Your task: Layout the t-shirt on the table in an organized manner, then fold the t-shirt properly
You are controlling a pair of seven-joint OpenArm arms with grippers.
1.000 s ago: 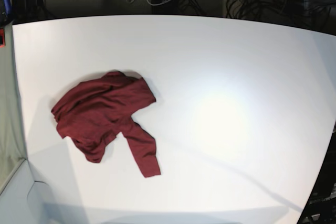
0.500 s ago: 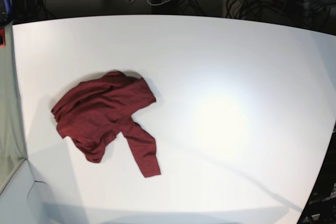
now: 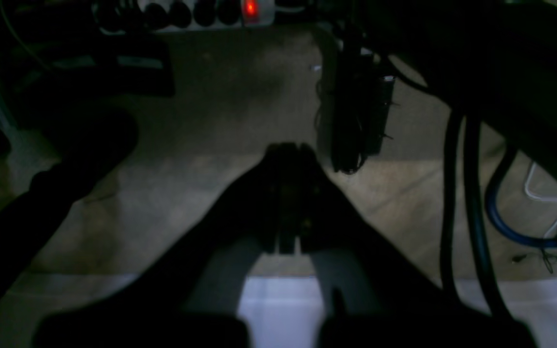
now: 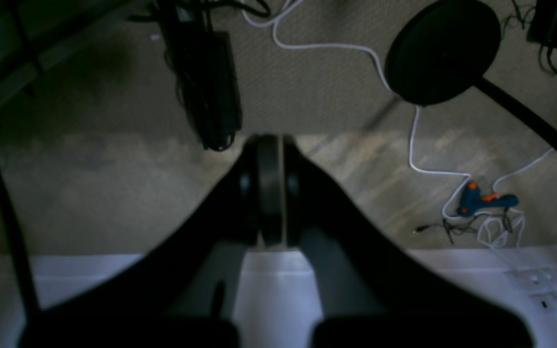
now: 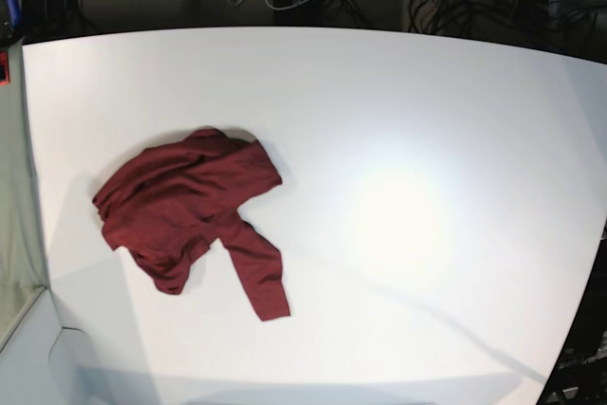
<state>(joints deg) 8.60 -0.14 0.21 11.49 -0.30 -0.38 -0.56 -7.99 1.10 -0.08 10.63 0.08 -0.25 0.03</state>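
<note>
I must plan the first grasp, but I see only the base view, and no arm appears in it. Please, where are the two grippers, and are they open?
Observer: The left gripper is shut and empty. It hangs past the table edge, over the floor.
Operator: And the right one?
Observer: The right gripper is also shut, pads pressed together, holding nothing, likewise over the floor.
Operator: Does any wrist camera see the t-shirt?
Observer: No. The maroon t-shirt shows only in your view; the wrist views show just a strip of white table edge and floor.
Operator: Anything on the floor near the arms?
Observer: A blue and orange glue gun on a white cable lies on the floor in the right wrist view.
</note>
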